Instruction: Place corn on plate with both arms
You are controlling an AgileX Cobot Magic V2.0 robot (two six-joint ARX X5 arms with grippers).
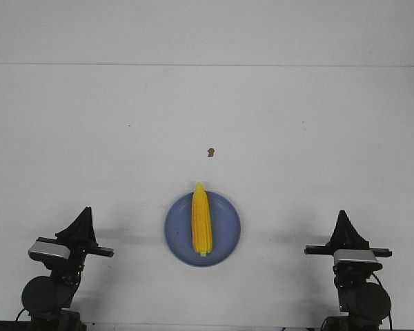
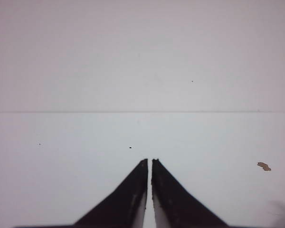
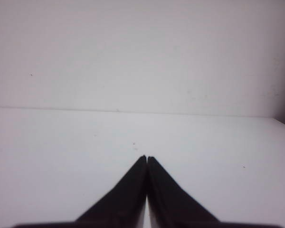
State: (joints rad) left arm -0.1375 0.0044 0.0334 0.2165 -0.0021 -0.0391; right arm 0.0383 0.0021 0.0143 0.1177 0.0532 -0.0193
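Note:
The yellow corn (image 1: 202,220) lies on the blue plate (image 1: 223,241) at the near middle of the table, its pointed tip away from me and just over the far rim. My left gripper (image 1: 85,211) sits at the near left, well apart from the plate, shut and empty; in the left wrist view (image 2: 149,160) only a thin slit shows between its fingers. My right gripper (image 1: 343,214) sits at the near right, also apart from the plate, shut and empty; it also shows in the right wrist view (image 3: 147,157). Neither wrist view shows corn; only the left one shows a sliver of the plate.
A tiny brown speck (image 1: 210,152) lies on the white table beyond the plate; it also shows in the left wrist view (image 2: 263,166). The table's far edge meets a white wall (image 1: 207,31).

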